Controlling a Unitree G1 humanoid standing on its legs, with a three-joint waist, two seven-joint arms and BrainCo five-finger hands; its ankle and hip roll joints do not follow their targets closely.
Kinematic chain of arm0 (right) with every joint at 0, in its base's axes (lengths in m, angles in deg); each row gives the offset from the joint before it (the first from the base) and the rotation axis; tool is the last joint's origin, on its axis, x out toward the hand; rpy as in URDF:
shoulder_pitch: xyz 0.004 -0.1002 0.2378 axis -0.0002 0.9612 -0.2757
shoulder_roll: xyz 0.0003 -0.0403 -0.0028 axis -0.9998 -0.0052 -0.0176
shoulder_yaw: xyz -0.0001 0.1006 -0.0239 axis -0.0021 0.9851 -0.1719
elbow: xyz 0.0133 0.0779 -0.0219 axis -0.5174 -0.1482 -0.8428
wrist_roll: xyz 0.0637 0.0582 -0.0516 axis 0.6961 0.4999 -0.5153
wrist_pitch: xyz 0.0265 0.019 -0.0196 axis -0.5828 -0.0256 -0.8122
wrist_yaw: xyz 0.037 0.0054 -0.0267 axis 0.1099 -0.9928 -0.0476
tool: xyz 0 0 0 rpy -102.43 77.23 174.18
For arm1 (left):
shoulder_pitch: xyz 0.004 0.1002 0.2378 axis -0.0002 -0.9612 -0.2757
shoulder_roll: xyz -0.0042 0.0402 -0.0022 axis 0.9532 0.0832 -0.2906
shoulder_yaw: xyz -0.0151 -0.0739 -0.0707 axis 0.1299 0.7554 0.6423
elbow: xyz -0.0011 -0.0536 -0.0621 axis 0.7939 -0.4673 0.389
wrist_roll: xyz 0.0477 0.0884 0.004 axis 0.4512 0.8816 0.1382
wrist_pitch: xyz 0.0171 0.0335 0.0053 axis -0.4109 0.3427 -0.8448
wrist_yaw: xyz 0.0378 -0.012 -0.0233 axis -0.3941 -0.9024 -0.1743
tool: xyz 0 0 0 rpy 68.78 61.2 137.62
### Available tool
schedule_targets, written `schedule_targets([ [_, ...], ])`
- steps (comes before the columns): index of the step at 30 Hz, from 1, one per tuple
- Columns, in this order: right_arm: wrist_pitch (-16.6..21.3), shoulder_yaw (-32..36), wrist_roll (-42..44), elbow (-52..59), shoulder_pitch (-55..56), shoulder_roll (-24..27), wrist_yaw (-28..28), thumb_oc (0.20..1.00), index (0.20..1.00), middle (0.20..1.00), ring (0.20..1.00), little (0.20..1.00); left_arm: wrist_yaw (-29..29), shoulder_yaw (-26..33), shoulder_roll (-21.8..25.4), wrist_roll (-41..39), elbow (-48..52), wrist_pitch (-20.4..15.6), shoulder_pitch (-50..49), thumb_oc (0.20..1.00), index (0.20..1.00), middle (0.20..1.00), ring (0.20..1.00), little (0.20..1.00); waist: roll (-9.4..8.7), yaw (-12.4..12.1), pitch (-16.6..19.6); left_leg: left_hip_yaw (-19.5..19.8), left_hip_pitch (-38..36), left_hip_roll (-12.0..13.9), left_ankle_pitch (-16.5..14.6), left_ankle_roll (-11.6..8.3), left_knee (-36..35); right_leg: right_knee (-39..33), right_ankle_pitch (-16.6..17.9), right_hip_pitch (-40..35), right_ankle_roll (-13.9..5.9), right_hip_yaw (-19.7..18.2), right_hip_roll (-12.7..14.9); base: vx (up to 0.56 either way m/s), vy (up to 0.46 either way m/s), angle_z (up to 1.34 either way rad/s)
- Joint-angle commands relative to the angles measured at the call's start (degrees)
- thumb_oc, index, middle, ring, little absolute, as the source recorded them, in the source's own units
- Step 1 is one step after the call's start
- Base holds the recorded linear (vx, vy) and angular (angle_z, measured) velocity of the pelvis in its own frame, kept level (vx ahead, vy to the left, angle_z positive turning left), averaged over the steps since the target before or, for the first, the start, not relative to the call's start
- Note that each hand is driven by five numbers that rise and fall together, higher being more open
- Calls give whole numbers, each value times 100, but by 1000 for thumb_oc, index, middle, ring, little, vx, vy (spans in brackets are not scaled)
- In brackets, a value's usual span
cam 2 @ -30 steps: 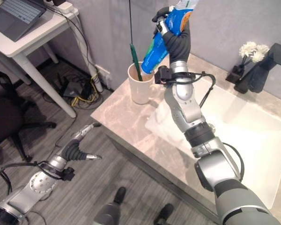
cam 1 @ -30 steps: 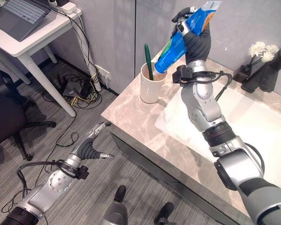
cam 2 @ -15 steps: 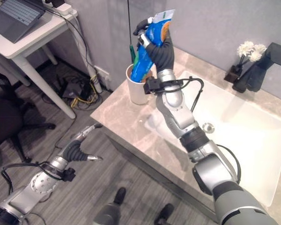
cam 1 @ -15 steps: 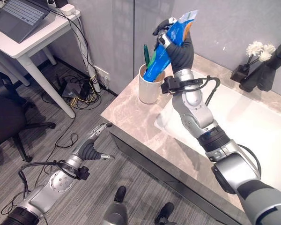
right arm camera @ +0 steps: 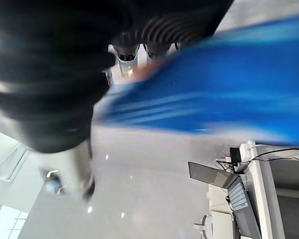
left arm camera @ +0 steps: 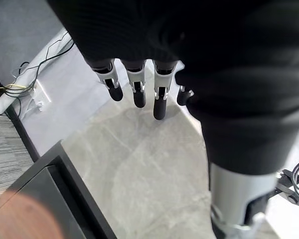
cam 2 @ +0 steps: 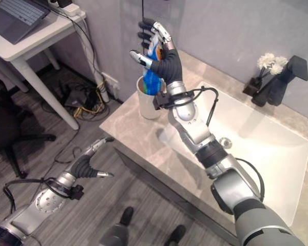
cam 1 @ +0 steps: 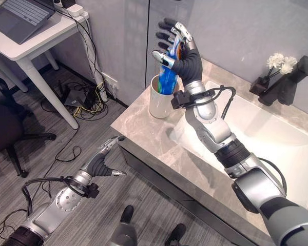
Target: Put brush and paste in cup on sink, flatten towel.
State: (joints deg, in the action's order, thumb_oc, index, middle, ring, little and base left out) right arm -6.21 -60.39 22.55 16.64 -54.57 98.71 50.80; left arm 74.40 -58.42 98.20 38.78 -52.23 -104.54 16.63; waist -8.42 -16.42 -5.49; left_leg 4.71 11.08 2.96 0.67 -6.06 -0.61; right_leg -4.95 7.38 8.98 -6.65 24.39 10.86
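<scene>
Our cup (cam 1: 158, 97) sits near the bench (cam 1: 143, 128) corner. The paste (cam 1: 168, 77) stands upright inside it; our right hand (cam 1: 177, 48) is spread above, our left hand (cam 1: 100, 161) relaxed.

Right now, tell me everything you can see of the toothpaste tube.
The toothpaste tube is a blue, soft-looking tube with a touch of orange near its top. It stands nearly upright, its lower end inside the white cup on the marble counter beside the sink. The right hand is around its upper part with fingers spread open; whether they touch it is unclear.

One cup (cam 1: 159, 100), one paste tube (cam 1: 169, 78), one laptop (cam 1: 18, 18).
</scene>
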Motion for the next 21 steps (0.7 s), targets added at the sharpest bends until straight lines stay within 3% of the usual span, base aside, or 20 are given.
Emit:
schedule_targets([
  [1, 230, 232, -226, -51, -665, 196, -179, 1000, 1000, 1000, 1000, 1000, -20, -150, 230, -24, 150, -239, 96, 1000, 1000, 1000, 1000, 1000, -133, -77, 102, 48, 203, -332, 420, 277, -439, 29, 232, -965, -561, -194, 371, -26, -6, -7],
  [10, 395, 1056, -1084, 715, -572, 444, -971, 1000, 1000, 1000, 1000, 1000, 124, 24, -127, -1078, 280, -323, 119, 1000, 1000, 1000, 1000, 1000, -38, -80, 181, -1, 133, -268, 422, 228, -439, 21, 133, -1035, -536, -213, 323, -19, -4, -2],
  [14, 340, 1810, -2153, 1657, 28, 1285, -1247, 1000, 1000, 1000, 1000, 1000, 526, 440, -331, -1930, 589, -308, -38, 1000, 1000, 1000, 1000, 1000, 91, 180, 276, -165, -78, -168, 347, 209, -439, 28, 13, -1103, -529, -348, 285, -24, 13, -6],
  [16, 248, 2423, -2791, 1819, 782, 2067, -1456, 1000, 1000, 1000, 1000, 1000, 644, 799, -482, -2114, 793, -338, -191, 1000, 1000, 1000, 1000, 1000, 167, 399, 346, -298, -215, -101, 316, 196, -439, 27, -60, -1124, -523, -475, 245, -16, 24, -21],
  [17, 245, 2443, -2795, 1839, 814, 2072, -1455, 1000, 1000, 1000, 1000, 1000, 650, 791, -476, -2119, 805, -331, -195, 1000, 1000, 1000, 1000, 1000, 165, 386, 355, -300, -194, -104, 349, 203, -439, 20, -29, -1105, -519, -477, 247, -31, 20, -20],
  [18, 284, 3117, -2932, 2006, 1553, 2493, -1620, 1000, 1000, 1000, 1000, 1000, 712, 1032, -636, -2247, 836, -336, -308, 1000, 1000, 1000, 1000, 1000, 219, 590, 374, -397, -292, -46, 322, 205, -439, 65, -92, -1093, -507, -580, 209, -38, 20, -22],
  [21, 283, 4134, -3221, 2283, 2603, 2834, -1831, 1000, 1000, 1000, 1000, 1000, 691, 1463, -790, -2235, 926, -344, -528, 1000, 1000, 1000, 1000, 1000, 296, 894, 393, -528, -424, 38, 279, 239, -439, 181, -165, -1031, -481, -771, 165, -14, 11, -27],
])
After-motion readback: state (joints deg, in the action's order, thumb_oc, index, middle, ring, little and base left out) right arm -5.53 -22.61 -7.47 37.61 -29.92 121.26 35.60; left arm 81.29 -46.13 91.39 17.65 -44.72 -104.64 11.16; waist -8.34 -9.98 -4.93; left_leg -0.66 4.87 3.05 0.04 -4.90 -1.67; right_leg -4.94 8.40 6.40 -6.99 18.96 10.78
